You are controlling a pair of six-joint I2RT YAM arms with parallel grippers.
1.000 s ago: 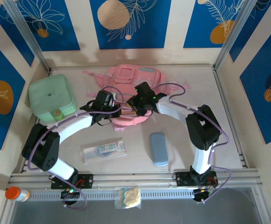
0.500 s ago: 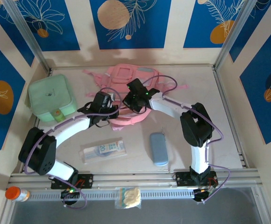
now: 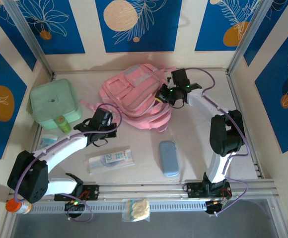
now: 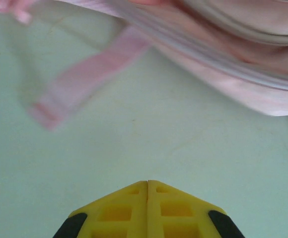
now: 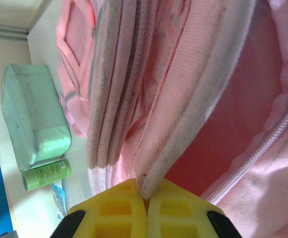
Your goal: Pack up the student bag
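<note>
The student bag [image 3: 134, 94] lies at the rear middle of the tabletop [image 3: 248, 114], with a mint-green lidded case [image 3: 54, 101] to its left and a boxed tube [image 3: 109, 159] and a blue pouch [image 3: 169, 157] nearer the arm bases. The right gripper [image 5: 146, 191] is at the bag's right side, its jaws pinching a piped fabric edge of the bag. The left gripper [image 4: 147, 186] has its jaws pressed together on nothing, over bare tabletop near a loose pink strap [image 4: 79, 79] at the bag's near-left edge.
</note>
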